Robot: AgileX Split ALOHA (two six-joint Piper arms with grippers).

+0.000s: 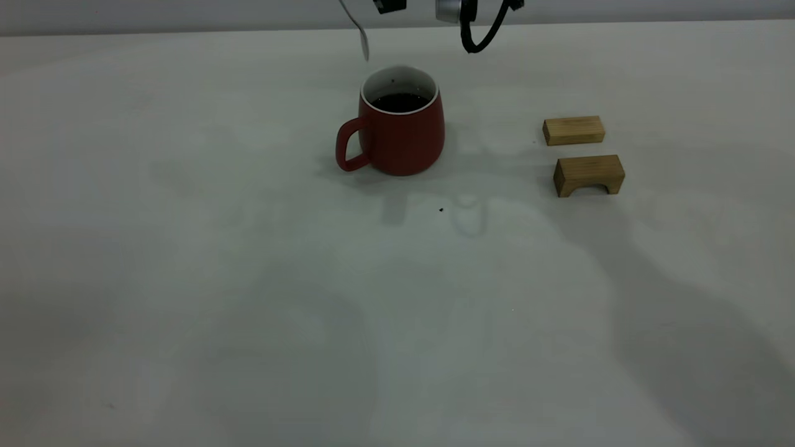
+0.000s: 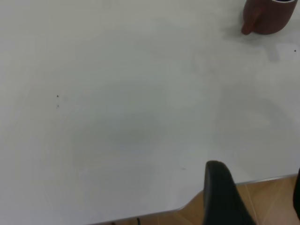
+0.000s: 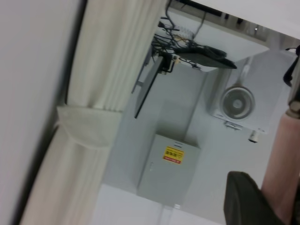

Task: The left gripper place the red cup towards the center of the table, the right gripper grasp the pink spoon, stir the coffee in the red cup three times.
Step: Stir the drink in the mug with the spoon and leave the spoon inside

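The red cup [image 1: 397, 133] stands mid-table with its handle toward the left, and dark coffee [image 1: 400, 102] shows inside its white wall. The pink spoon's metal bowl [image 1: 363, 38] hangs in the air just above the cup's rim on the handle side, clear of the coffee. My right gripper [image 1: 390, 5] is cut off by the top edge above the cup. In the right wrist view its black finger [image 3: 243, 199] presses against the spoon's pink handle [image 3: 282, 159]. My left gripper [image 2: 258, 197] is open and empty over the table's edge, far from the cup [image 2: 269, 18].
Two wooden blocks lie to the right of the cup: a flat one [image 1: 573, 130] and an arch-shaped one [image 1: 589, 175]. A black cable [image 1: 478, 37] loops down from the right arm. The table [image 1: 248, 279] has a small dark speck [image 1: 441, 210].
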